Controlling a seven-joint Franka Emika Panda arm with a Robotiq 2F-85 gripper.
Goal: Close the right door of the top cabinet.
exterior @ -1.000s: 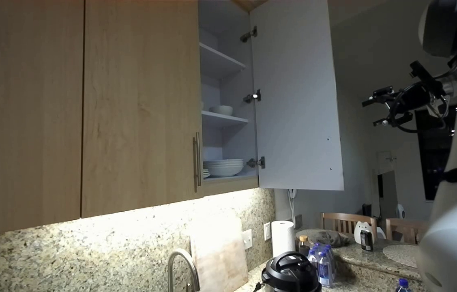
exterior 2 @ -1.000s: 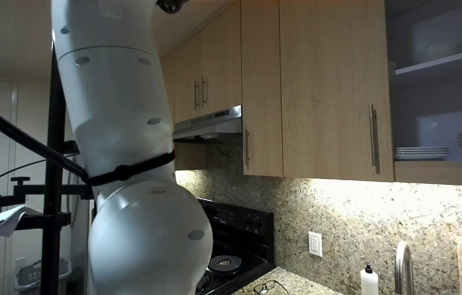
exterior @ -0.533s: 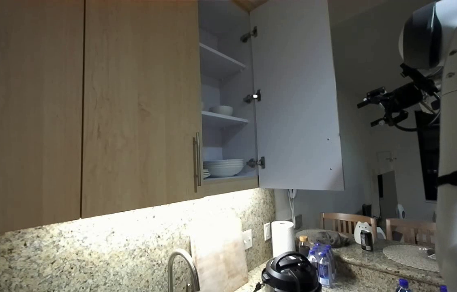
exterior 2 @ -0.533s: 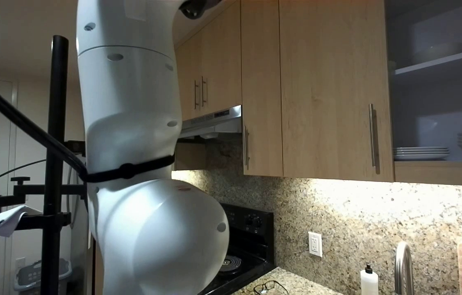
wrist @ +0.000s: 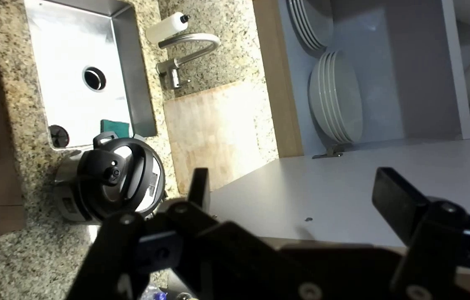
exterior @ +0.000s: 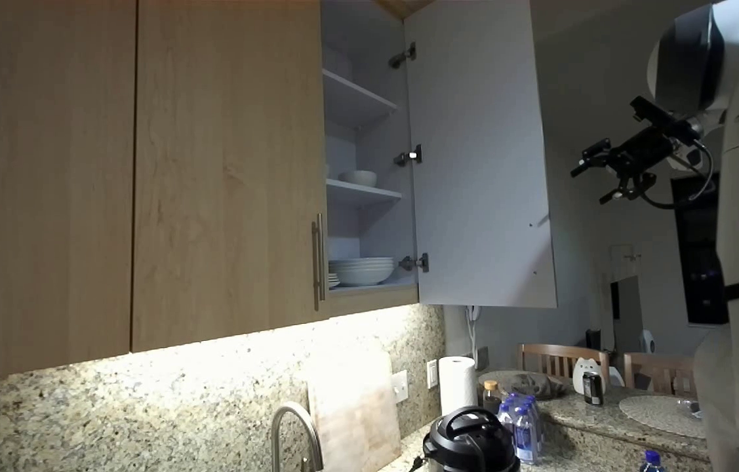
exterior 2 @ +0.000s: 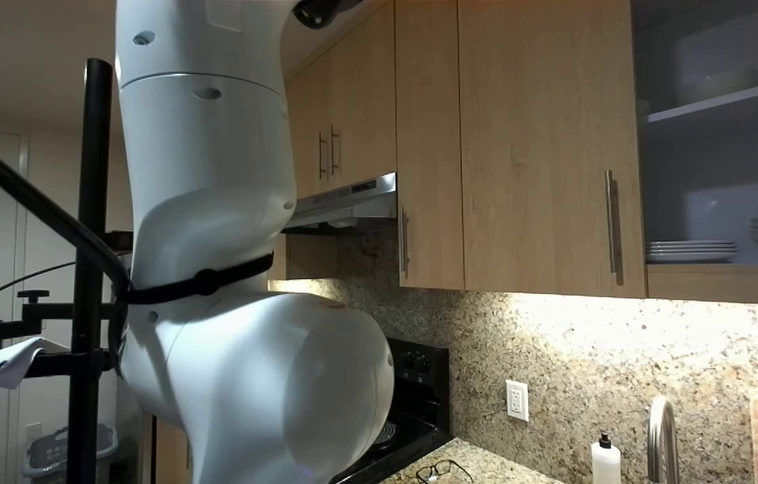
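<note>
Three small dark metal hinges [exterior: 423, 263] in an exterior view, down one side of the tall, flat, pale-faced right door [exterior: 480, 157], swung wide from the light-wood, white-shelved top cabinet [exterior: 369, 299]. Near the free edge, with a visible gap between, a black two-fingered gripper [exterior: 592, 183], with jaws apart and no object held.

In an exterior view, a bulky white robot arm [exterior 2: 207, 154]; also a closed light wood-grain door [exterior 2: 547, 148] with a slim vertical metal handle [exterior 2: 612, 222], beside exposed flat white plates [exterior 2: 691, 252]. Right door and gripper not visible.

Beyond two widely spread black fingers [wrist: 399, 204] in the wrist view, the right door's pale inner face.

Step in hand, at a guess: the approach, with the push not yet begun. Next, bring the gripper round the free edge to the hidden outer face, then press toward the cabinet, well away from the hinges for leverage. Avoid the inner face, for fear of swinging the panel wider.
</note>
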